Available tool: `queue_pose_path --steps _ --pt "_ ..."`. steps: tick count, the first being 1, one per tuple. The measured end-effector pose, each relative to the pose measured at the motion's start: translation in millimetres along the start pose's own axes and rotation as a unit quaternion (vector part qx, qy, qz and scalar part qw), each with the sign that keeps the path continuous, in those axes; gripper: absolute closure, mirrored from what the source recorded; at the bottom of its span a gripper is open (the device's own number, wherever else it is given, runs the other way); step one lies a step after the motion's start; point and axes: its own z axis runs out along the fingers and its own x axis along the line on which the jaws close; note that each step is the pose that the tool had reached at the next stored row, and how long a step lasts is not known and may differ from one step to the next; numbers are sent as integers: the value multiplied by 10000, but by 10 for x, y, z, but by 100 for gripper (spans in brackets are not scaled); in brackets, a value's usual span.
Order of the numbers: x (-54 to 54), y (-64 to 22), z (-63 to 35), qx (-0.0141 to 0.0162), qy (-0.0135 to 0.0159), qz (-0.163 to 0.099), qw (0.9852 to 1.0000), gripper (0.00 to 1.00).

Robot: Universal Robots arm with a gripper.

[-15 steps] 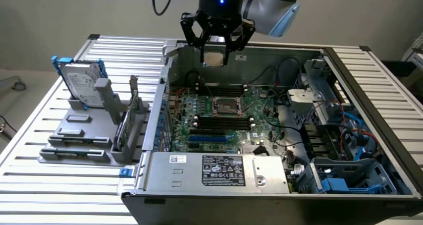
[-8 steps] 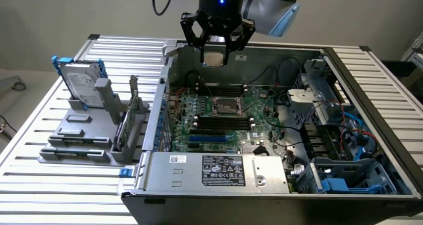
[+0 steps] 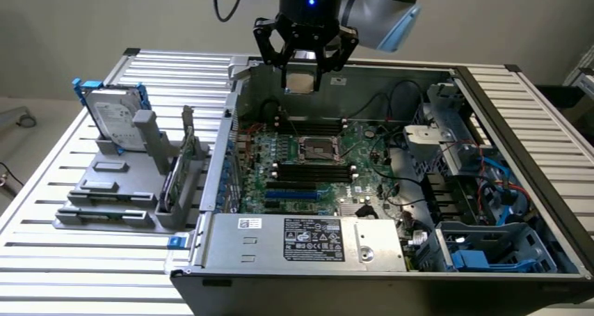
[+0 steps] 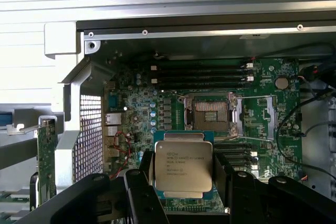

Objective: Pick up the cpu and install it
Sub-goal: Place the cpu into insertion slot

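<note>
Table (image 3: 65,274) of ribbed silver metal slats, running across the exterior view. Plain beige wall (image 3: 111,17) behind it, and a black cable (image 3: 221,3) hangs in front of the wall. A bit of pale floor shows at the exterior view's far left.

An open computer case (image 3: 519,191) lies flat on the table with its green motherboard (image 3: 307,170) facing up. The power supply (image 3: 307,239) sits at the near edge of the case.

On the exterior view's left, beside the case, a grey fixture (image 3: 107,215) stands on the slats. It holds a silver hard drive (image 3: 116,114) upright.

The arm (image 3: 385,6) comes down from the top of the exterior view. The black claw (image 3: 301,76) is closed on the cpu (image 3: 299,83), with fingers (image 4: 144,182) pressing on two opposite edges. The cpu is in the air above the back part of the case, well clear of the board. In the wrist view its metal top with printed text faces the camera.

The socket (image 4: 212,114) sits uncovered in the middle of the board with nothing in it. Black memory slots (image 4: 199,74) are just beside the socket.
</note>
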Motion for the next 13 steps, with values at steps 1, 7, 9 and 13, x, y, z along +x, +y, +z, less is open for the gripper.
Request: queue_pose_path --steps 1,7,9,13 --pt "-5 0 3 -1 0 -1 10000 45" --pt "-104 -7 83 -7 0 -1 10000 45" --pt "-141 -9 119 -7 1 -1 10000 45" --pt "-224 -8 188 -7 0 0 10000 45"
